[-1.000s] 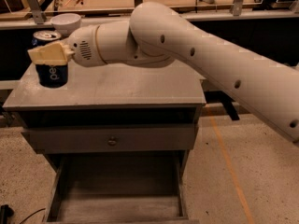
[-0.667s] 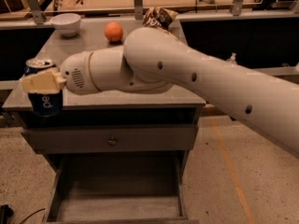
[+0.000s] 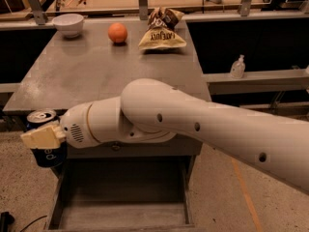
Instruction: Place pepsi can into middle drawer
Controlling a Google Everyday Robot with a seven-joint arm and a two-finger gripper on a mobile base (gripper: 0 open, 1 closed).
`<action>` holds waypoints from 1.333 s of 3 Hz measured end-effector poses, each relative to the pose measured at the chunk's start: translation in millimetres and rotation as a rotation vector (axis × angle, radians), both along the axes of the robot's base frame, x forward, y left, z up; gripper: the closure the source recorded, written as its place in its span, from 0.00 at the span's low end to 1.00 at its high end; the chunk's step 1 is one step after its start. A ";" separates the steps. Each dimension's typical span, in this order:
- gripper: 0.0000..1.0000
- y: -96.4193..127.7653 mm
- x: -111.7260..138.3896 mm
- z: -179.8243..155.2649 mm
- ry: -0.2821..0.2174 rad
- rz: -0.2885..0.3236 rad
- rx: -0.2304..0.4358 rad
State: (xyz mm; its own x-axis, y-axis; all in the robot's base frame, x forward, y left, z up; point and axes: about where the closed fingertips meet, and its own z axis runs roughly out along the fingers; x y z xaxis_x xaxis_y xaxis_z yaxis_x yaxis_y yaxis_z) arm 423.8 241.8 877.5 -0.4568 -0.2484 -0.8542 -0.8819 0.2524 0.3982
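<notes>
My fingers (image 3: 41,137) grip the pepsi can (image 3: 48,154) off the counter (image 3: 96,76) front-left corner; released here, it likely clips the left wall of the middle drawer (image 3: 120,199).

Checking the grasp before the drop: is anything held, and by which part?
The gripper holds the pepsi can by its upper side wall, just below the silver top, left of the open middle drawer.

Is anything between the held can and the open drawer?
Nothing visible. The gripper is shut on the pepsi can at lower left, above the drawer and just outside its left wall. The path right and down into the drawer looks open.
</notes>
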 end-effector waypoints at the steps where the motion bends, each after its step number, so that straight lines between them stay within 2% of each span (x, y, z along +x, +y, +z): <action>1: 1.00 0.3 0.8 2.2 -0.003 0.000 0.002; 2: 1.00 -5.1 -11.3 -20.5 0.018 -0.062 -0.004; 3: 1.00 -24.7 -31.9 -75.1 -0.012 -0.156 -0.065; 4: 1.00 -45.9 -46.3 -137.0 -0.047 -0.201 -0.168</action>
State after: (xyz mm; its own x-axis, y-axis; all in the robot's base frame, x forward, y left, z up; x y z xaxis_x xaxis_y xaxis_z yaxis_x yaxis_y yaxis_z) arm 377.6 195.9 740.5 -0.4724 -0.2966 -0.8300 -0.8238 0.4833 0.2962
